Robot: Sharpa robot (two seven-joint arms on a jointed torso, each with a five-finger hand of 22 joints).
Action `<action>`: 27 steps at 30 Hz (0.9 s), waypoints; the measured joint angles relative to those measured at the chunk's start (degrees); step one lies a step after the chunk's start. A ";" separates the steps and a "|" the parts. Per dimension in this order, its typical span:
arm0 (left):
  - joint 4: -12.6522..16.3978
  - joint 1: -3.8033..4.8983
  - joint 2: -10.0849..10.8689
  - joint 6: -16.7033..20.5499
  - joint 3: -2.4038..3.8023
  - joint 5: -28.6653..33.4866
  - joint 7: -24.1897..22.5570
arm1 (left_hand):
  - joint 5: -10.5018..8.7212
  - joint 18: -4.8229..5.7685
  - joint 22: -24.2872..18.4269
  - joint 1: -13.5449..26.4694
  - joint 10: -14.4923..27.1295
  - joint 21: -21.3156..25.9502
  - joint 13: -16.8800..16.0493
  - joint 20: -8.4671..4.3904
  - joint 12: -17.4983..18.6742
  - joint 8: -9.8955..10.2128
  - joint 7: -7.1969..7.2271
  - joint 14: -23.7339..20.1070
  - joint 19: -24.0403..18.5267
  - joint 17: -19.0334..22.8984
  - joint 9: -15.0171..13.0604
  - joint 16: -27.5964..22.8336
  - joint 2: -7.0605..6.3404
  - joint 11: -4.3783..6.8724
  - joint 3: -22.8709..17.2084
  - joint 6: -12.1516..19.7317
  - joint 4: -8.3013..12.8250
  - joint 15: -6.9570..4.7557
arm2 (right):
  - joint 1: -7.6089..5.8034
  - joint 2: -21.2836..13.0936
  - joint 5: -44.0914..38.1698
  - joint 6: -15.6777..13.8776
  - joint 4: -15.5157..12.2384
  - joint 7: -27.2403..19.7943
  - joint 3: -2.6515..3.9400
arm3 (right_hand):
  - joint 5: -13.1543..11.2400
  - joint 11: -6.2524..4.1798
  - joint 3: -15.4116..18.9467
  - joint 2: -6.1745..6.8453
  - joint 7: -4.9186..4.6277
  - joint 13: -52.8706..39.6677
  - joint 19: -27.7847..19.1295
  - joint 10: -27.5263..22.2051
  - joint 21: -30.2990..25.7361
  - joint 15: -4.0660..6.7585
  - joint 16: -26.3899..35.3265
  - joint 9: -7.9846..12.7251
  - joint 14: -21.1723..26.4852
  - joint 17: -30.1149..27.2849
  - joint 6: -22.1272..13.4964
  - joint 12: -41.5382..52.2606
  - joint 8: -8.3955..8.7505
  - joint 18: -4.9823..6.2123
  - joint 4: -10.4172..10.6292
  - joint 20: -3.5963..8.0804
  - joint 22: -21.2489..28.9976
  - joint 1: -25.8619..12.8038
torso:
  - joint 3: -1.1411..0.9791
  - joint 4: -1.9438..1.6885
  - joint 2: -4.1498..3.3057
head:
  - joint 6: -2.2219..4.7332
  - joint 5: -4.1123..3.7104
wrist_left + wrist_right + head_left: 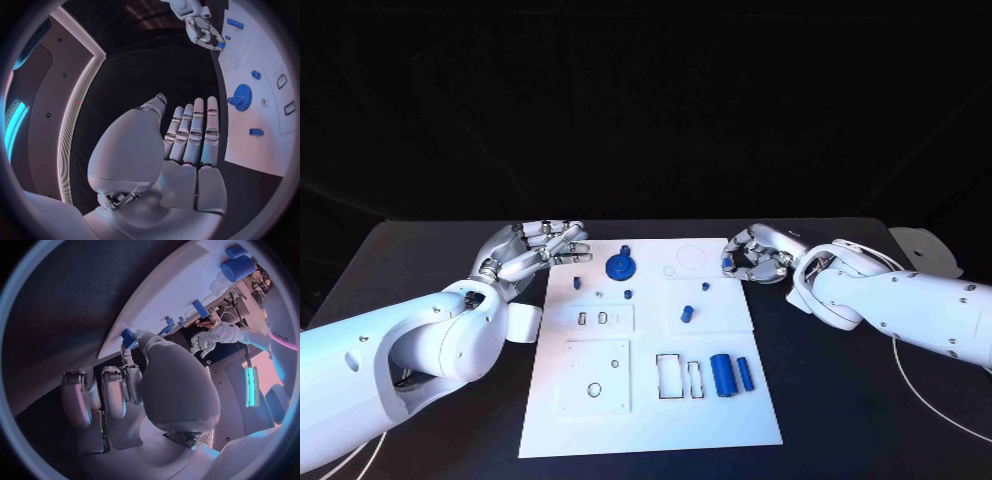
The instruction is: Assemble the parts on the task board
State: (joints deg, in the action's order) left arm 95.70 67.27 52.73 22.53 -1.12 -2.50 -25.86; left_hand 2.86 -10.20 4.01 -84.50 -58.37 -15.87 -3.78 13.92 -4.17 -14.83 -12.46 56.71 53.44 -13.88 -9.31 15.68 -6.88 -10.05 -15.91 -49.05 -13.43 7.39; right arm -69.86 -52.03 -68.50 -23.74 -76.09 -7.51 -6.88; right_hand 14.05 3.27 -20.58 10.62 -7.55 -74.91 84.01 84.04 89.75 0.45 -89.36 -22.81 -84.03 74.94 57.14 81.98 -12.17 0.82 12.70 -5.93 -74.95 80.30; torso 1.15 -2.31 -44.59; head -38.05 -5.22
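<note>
The white task board (646, 400) lies in the middle of the black table. A blue gear (620, 265) stands near its far edge, with several small blue pegs (687, 314) around it. Two blue cylinders (723, 374) lie at the right side. My left hand (531, 250) hovers at the board's far left corner with its fingers (190, 135) straight and holding nothing. My right hand (759, 258) is at the far right corner. It pinches a small blue part (128, 336) between thumb and fingertip, just at the board's edge (181, 290).
The board has rectangular and round cut-outs (678, 375) and raised square plates (596, 375) in its near half. Black table (430, 260) surrounds the board on all sides. A white disc (923, 245) sits at the table's far right.
</note>
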 measured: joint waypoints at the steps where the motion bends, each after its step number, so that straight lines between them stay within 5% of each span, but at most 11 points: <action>1: 0.00 0.00 0.00 0.00 0.00 0.00 0.01 | 0.00 0.00 0.00 0.00 0.00 0.00 0.00 0.00 0.00 0.00 0.00 0.00 0.00 0.00 0.00 0.00 0.00 0.00 0.00 0.00 0.00 0.00 | 0.00 0.00 -0.04 -0.06 0.02 0.06 0.00 | 0.00 0.00 -0.14 0.00 0.04 0.00 0.00 0.00 0.00 0.00 0.00 -0.03 0.00 0.00 0.04 0.00 0.00 0.00 -0.14 0.00 0.00 0.00 | -0.01 0.00 0.00 | -0.01 -0.01; 9: 0.00 0.00 0.00 -0.01 0.00 0.00 0.07 | 0.00 0.00 0.00 0.00 0.00 0.00 0.00 0.00 0.00 0.00 0.00 0.00 0.00 0.01 0.00 0.00 0.00 0.00 0.00 0.00 0.00 0.00 | 0.00 0.07 -0.37 -0.91 0.15 0.48 0.00 | -0.52 -0.01 -0.64 -0.55 0.07 0.00 -0.09 -0.01 0.00 0.16 0.00 -0.26 0.14 -0.01 0.06 0.00 -0.49 0.00 -0.29 0.18 0.01 0.39 | -0.01 0.00 0.00 | -0.04 -0.04; 13: 0.00 0.00 0.02 -0.02 0.00 0.00 0.09 | 0.00 0.00 0.00 0.00 0.00 0.00 0.00 0.00 0.00 0.00 0.00 0.00 0.00 0.01 -0.01 0.00 0.00 0.00 0.00 0.00 0.00 0.00 | 0.00 -0.08 -0.54 -2.20 -0.78 0.53 0.00 | -3.31 -0.49 -1.28 -1.92 0.28 0.00 0.00 0.09 0.00 0.41 0.00 -0.58 0.00 -0.01 0.26 0.00 -1.14 0.00 0.36 0.41 0.01 -0.98 | -0.01 0.04 0.00 | -0.03 0.03; 27: -0.35 0.01 -0.09 -0.07 0.00 0.00 0.15 | 0.00 0.00 0.00 0.00 0.00 0.00 0.00 0.00 0.00 0.00 0.00 0.00 0.00 0.02 -0.01 0.00 0.00 0.00 0.00 0.00 0.00 0.00 | -1.92 -1.65 -2.57 -6.55 -12.53 2.10 0.15 | -3.99 -1.12 -1.87 -4.01 0.60 -0.04 -0.15 -0.11 0.00 1.01 -0.23 -0.89 0.20 -0.02 0.32 -0.01 -2.04 0.00 0.97 0.95 0.02 -1.73 | 0.03 0.12 0.12 | -0.05 0.07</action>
State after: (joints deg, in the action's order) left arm 95.34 67.28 52.63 22.46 -1.13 -2.50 -25.71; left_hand 2.86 -10.20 4.02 -84.50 -58.37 -15.87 -3.78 13.92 -4.17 -14.83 -12.46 56.71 53.44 -13.86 -9.32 15.68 -6.88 -10.05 -15.91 -49.05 -13.43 7.39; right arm -71.78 -53.68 -71.07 -30.29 -88.62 -5.41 -6.73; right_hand 10.06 2.15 -22.45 6.61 -6.95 -74.95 83.86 83.93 89.74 1.46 -89.59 -23.70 -83.83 74.92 57.47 81.98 -14.21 0.83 13.66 -4.98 -74.93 78.57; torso 1.18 -2.19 -44.48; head -38.11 -5.15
